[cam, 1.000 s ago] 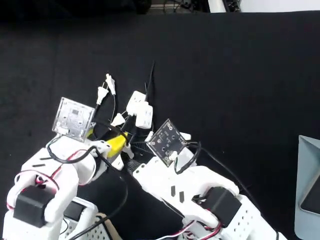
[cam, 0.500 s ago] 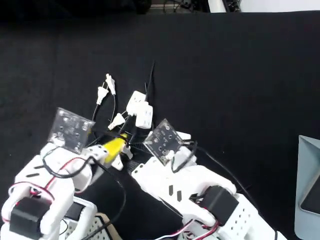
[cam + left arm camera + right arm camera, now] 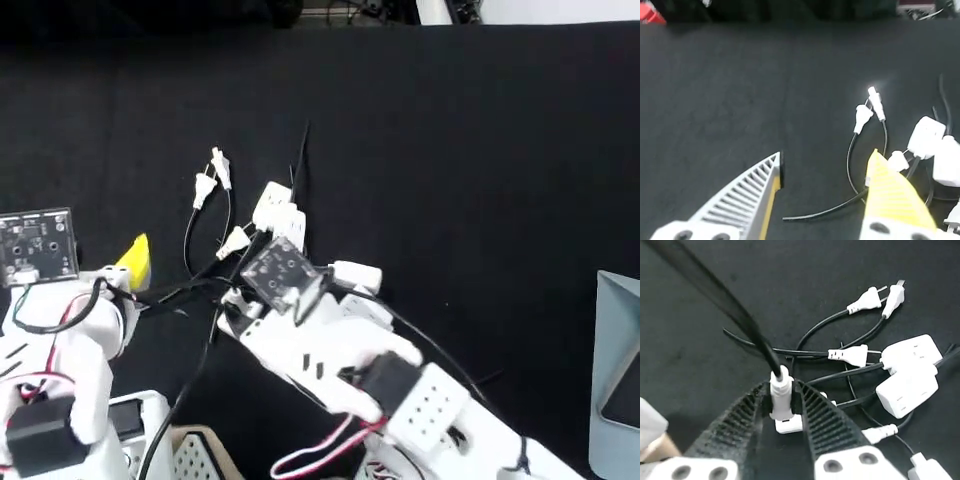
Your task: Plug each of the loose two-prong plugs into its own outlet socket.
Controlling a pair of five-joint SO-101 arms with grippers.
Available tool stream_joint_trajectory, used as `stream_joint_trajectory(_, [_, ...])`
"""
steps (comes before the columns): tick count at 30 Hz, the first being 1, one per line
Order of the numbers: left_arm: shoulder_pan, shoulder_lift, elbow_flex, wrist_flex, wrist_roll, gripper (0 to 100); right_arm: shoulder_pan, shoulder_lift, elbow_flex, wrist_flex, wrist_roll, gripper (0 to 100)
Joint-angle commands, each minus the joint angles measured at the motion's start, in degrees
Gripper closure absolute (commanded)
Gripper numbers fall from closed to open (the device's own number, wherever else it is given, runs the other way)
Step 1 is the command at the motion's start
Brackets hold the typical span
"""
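Our right gripper [image 3: 782, 386] is squeezed tight on a white plug [image 3: 781, 402], and the plug's black cord [image 3: 740, 315] runs up and away from it. Right under the plug sits a small white block [image 3: 789, 426], which we think is its socket. To do this step well, we should hold the plug straight up and down, line both prongs up with the holes, and push gently. If it sticks, we should wiggle it a little and not shove, because the block is loose and may slide on the black table [image 3: 480, 150]. Our left gripper [image 3: 826, 162] has its fingers wide apart and holds nothing, far out at nine o'clock from the pile. It could hold the block steady. Two loose plugs [image 3: 203, 187] lie at ten o'clock from the big white sockets [image 3: 280, 212] and are not plugged in yet. We cannot read any words or labels on the plugs or sockets.
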Motion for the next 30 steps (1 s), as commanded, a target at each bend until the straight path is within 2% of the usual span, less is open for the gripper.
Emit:
stream_joint_trajectory(1, [-1.4,0.3,1.0,0.4,-0.7,72,-0.8,5.1,0.7,-6.1,3.4,98.6])
stream_joint_trajectory(8, [-1.3,0.3,1.4,0.6,-0.6,72,-1.1,11.8,4.1,-13.8,6.9,98.6])
stream_joint_trajectory(18, [-0.9,0.3,1.4,0.8,-0.4,72,-2.4,20.8,5.3,-22.3,7.0,98.6])
stream_joint_trajectory(22, [-0.9,0.3,1.4,0.9,-0.4,72,-4.7,22.5,5.4,-22.9,6.9,98.6])
stream_joint_trajectory(30, [-0.9,0.3,1.4,1.0,-0.4,72,-2.5,23.0,5.6,-22.9,6.9,98.6])
